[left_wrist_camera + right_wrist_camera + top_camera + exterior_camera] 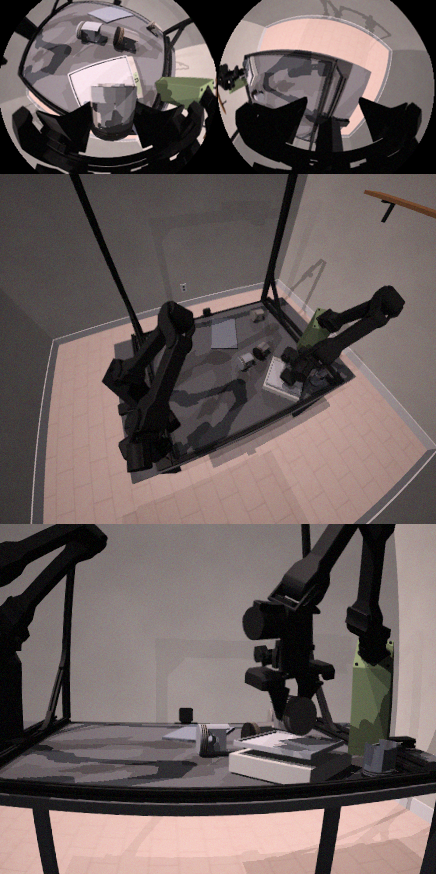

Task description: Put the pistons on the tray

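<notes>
My left gripper (296,369) (295,701) (111,101) is part-way open, clamped on a piston (300,715) (114,110) that I have over the scale (272,386) (270,766) (82,81); whether they touch, I cannot tell. Just beyond the scale, a pale piston (245,361) (212,740) (89,31) lies near a dark piston (261,350) (250,729) (125,38). On the scale's other side, by the bench's edge, is a grey piston (320,376) (380,757). Farther out, the tray (224,334) (181,733) (110,14) lies flat on the bench (200,374) (125,759) (58,46) (292,78), with a far piston (257,315) (152,28) well apart from it. My right gripper (333,99) is wide open, holding nothing.
</notes>
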`<state>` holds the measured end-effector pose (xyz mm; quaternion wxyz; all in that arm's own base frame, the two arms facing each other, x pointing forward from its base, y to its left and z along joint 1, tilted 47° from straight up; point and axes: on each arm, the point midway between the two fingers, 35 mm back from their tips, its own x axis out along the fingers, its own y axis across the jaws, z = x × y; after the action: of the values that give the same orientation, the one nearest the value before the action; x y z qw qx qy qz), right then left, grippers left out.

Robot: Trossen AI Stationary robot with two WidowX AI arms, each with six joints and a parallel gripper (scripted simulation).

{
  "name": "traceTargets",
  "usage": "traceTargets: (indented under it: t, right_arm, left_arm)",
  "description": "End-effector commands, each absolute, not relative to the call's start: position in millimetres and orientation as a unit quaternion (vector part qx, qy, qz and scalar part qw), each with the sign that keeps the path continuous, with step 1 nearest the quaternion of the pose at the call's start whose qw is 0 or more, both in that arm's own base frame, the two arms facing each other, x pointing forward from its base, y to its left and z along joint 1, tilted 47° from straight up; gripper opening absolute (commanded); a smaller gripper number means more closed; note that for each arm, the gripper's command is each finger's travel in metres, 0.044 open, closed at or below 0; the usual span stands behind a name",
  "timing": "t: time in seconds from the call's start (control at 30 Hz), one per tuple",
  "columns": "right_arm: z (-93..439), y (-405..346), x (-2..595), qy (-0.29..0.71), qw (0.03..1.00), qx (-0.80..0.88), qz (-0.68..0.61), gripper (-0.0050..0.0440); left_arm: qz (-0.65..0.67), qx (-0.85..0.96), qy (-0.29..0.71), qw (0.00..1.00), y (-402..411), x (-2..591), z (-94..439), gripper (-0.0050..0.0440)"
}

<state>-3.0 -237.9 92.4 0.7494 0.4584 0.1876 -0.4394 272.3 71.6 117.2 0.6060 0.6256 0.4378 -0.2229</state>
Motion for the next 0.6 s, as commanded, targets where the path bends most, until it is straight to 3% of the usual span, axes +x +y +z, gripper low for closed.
traceTargets:
  t: [0.0, 0.4, 0.43, 0.57]
  right_arm:
    - [93, -238, -2, 0.187, 0.75, 0.459, -0.438, 0.044]
    - [93, -238, -2, 0.187, 0.75, 0.459, -0.438, 0.044]
    - [93, -238, -2, 0.187, 0.75, 0.459, -0.438, 0.044]
    - [93, -238, -2, 0.187, 0.75, 0.459, -0.438, 0.044]
  left_arm:
    - [-0.225, 0.626, 0.437, 0.606, 73, 275, 112, 0.0158]
    - [-0.225, 0.626, 0.437, 0.606, 77, 282, 102, 0.0158]
    - [-0.225, 0.626, 0.437, 0.606, 77, 282, 102, 0.0378]
    - [-0.225, 0.626, 0.437, 0.606, 77, 282, 102, 0.0378]
